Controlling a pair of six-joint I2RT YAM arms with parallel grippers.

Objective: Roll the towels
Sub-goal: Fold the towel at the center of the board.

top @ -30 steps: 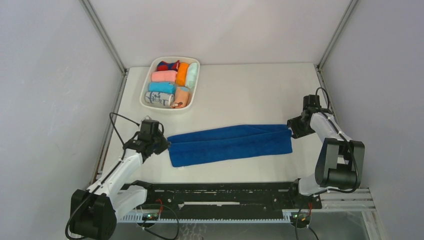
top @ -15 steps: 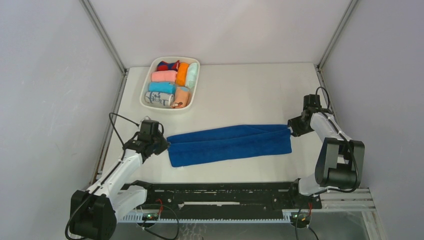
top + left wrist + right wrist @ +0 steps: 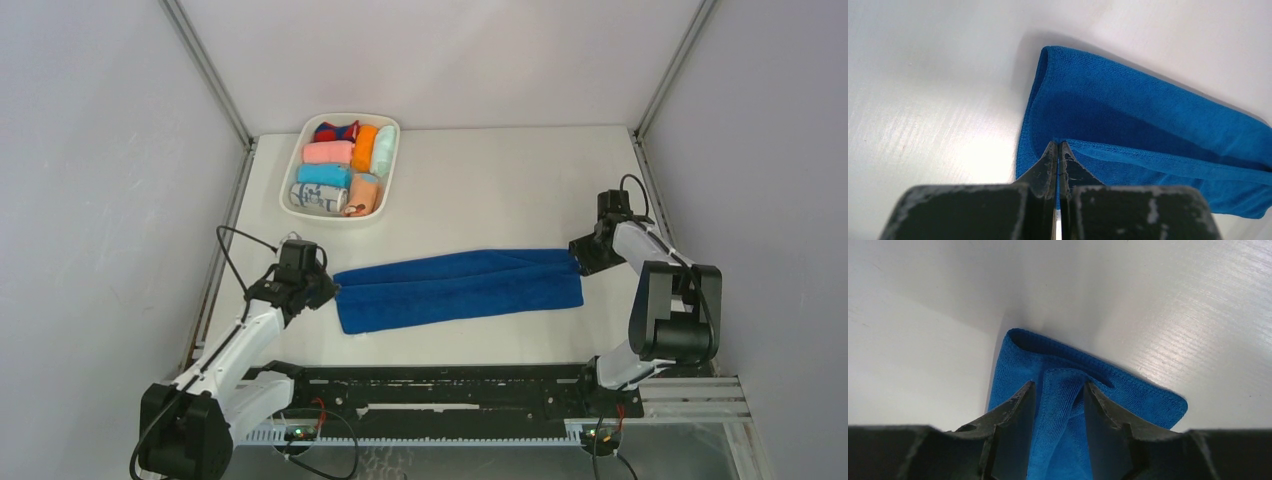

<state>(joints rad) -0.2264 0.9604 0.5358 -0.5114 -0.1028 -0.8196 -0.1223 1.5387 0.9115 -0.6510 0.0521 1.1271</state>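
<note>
A long royal-blue towel point(image 3: 460, 285) lies folded lengthwise across the middle of the table. My left gripper point(image 3: 333, 288) is at its left end, shut on the towel's upper hemmed edge point(image 3: 1148, 157); the jaws point(image 3: 1058, 143) meet with cloth pinched between them. My right gripper point(image 3: 578, 256) is at the right end. Its fingers point(image 3: 1058, 384) stand apart, pressed down astride a raised, bunched fold of the blue towel point(image 3: 1048, 352). A small peach-orange towel point(image 3: 364, 194) lies rolled in the tray.
A white tray point(image 3: 345, 117) at the back left holds several rolled cloths in pink, orange, mint, light blue and printed white. A black rail point(image 3: 440, 385) runs along the near edge between the arm bases. Grey walls close in both sides.
The right wrist has shifted slightly down and left at the towel's right end, and its jaws narrowed then widened a little. The left arm and the towel have barely moved.
</note>
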